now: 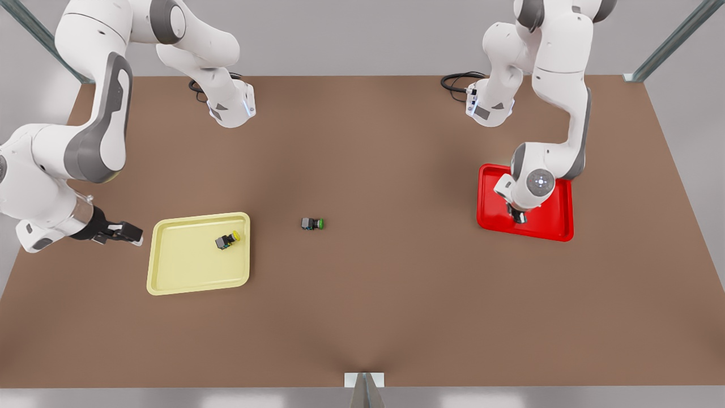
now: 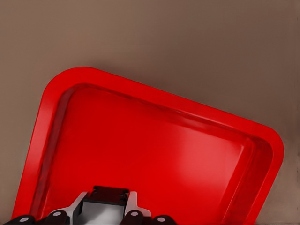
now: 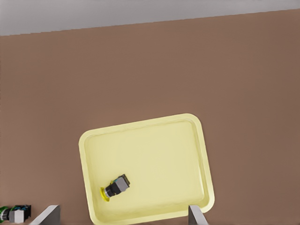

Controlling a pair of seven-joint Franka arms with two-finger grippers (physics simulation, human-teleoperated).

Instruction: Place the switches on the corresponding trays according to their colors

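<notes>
Now my left gripper point(image 2: 107, 206) clamps a dark switch point(image 2: 108, 195) low over the red tray point(image 2: 154, 150), matching colours. Right gripper point(image 3: 124, 216) waits spread beside the yellow tray point(image 3: 154, 154), its yellow-capped switch point(image 3: 116, 186) delivered

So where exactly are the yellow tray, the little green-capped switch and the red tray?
yellow tray point(image 1: 187, 272): front view, bare floor near its front rim.
green-capped switch point(image 1: 312, 224): front view, its dark body on the table.
red tray point(image 2: 154, 150): left wrist view, bare floor.

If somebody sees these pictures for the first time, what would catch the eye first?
Probably the bright red tray at the front view's right, with the left gripper low over it, gripping a dark switch. Next, the yellow tray holding the yellow-capped switch, and the green-capped switch alone on the table between them.
</notes>
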